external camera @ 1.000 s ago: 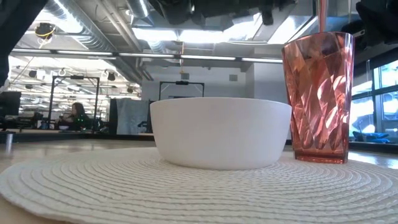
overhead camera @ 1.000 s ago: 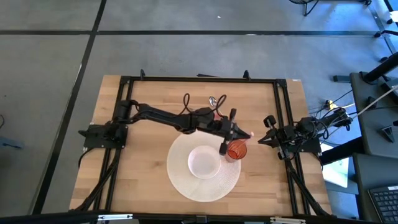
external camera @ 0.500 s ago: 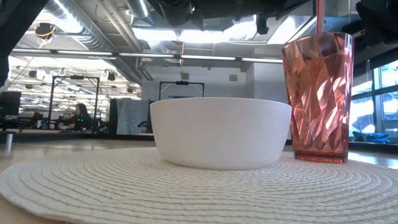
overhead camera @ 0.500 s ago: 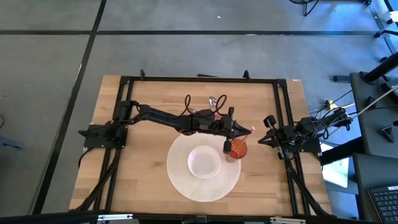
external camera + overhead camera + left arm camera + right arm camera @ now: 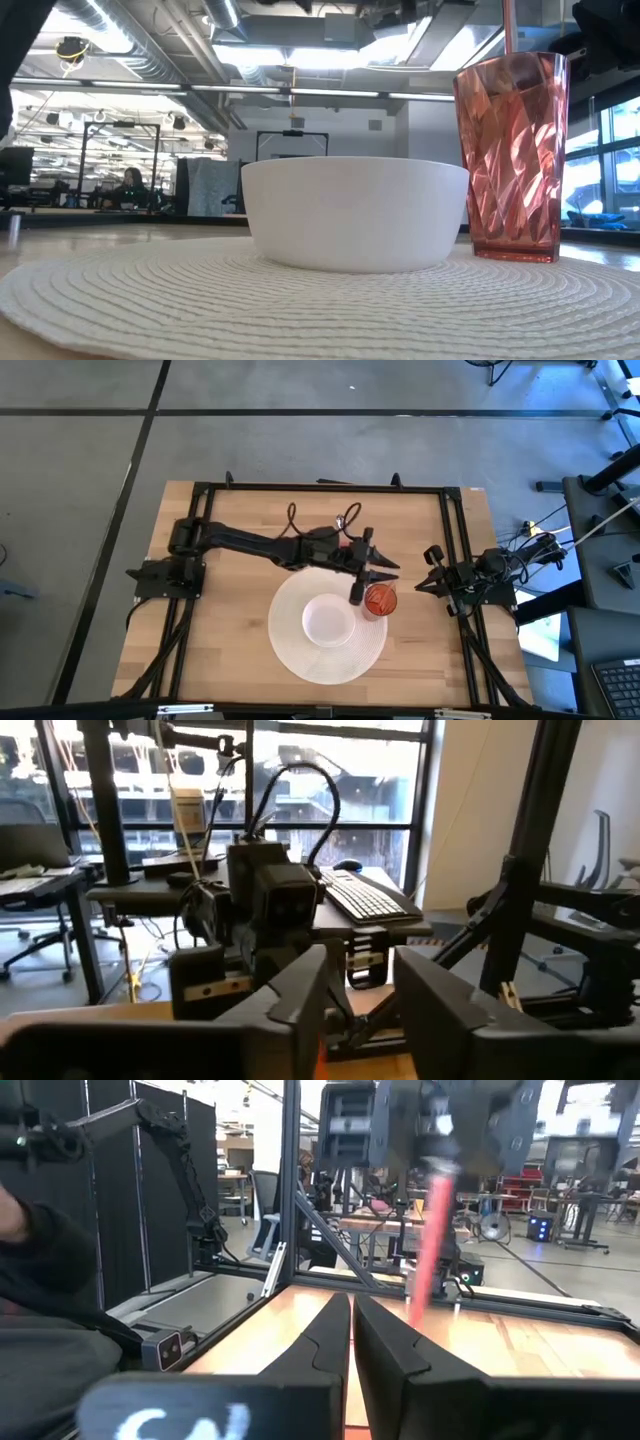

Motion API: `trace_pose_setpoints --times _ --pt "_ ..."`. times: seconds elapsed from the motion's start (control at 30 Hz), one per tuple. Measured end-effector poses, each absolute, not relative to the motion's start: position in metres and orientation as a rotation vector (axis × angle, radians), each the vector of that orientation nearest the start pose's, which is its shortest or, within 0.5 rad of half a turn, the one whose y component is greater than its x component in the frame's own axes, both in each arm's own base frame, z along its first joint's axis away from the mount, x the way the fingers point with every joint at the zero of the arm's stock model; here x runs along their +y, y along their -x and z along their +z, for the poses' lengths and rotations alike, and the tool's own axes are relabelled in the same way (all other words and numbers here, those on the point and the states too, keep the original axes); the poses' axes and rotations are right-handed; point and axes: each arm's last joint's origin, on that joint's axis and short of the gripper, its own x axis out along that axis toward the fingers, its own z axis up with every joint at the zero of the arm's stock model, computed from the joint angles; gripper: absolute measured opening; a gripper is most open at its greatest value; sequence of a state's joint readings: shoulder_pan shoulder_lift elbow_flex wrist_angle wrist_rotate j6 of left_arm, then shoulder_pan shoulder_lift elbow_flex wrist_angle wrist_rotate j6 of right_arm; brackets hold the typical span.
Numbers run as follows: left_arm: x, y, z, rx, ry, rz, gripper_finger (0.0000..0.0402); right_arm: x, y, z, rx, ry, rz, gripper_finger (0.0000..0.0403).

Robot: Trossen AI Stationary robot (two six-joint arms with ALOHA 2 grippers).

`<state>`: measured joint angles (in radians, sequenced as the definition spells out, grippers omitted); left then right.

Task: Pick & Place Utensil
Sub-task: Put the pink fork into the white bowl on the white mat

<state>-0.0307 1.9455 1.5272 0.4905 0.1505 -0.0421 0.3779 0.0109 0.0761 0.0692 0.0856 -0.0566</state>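
Note:
A pink utensil [image 5: 428, 1240] stands with its lower end inside a faceted red cup [image 5: 512, 155], and its handle [image 5: 508, 25] sticks up out of the rim. The cup [image 5: 380, 600] stands on the right part of a round woven placemat [image 5: 290, 650], beside a white bowl [image 5: 328, 620]. My left gripper [image 5: 370, 580] hovers over the cup, open, its fingers [image 5: 300, 990] apart around the handle's top. My right gripper [image 5: 420, 586] waits shut at the table's right side, pointing at the cup. My left gripper comes at the utensil from the side, with its open fingers on either side of the handle's upper end [image 5: 437, 1175]. That spot is blurred, so I cannot tell whether a finger still touches the handle.
The bowl [image 5: 355, 210] sits in the middle of the placemat [image 5: 300, 310], close to the left of the cup. A black frame [image 5: 455, 540] runs around the wooden table. Bare wood lies left of the mat.
My left gripper has opened above the cup and drawn back a little toward the table's far left. The utensil's pink end that stuck out toward the right edge in the high view no longer shows. In the low view the handle has shifted slightly left.

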Motion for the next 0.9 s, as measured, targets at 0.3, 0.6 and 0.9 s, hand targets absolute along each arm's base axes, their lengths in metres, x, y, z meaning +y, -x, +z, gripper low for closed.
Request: trace_pose_setpoints --times 0.3,0.6,0.9 --pt "-0.013 -0.371 0.406 0.035 -0.075 -0.029 0.0147 0.032 -0.087 0.195 -0.139 0.022 0.289 0.002" --pt "0.018 -0.253 0.354 0.112 -0.04 0.273 0.0013 0.032 -0.087 0.195 -0.139 0.024 0.288 0.002" --pt "0.057 -0.204 0.229 0.233 0.171 0.389 0.0002 0.032 -0.086 0.199 -0.178 0.016 0.286 0.002"
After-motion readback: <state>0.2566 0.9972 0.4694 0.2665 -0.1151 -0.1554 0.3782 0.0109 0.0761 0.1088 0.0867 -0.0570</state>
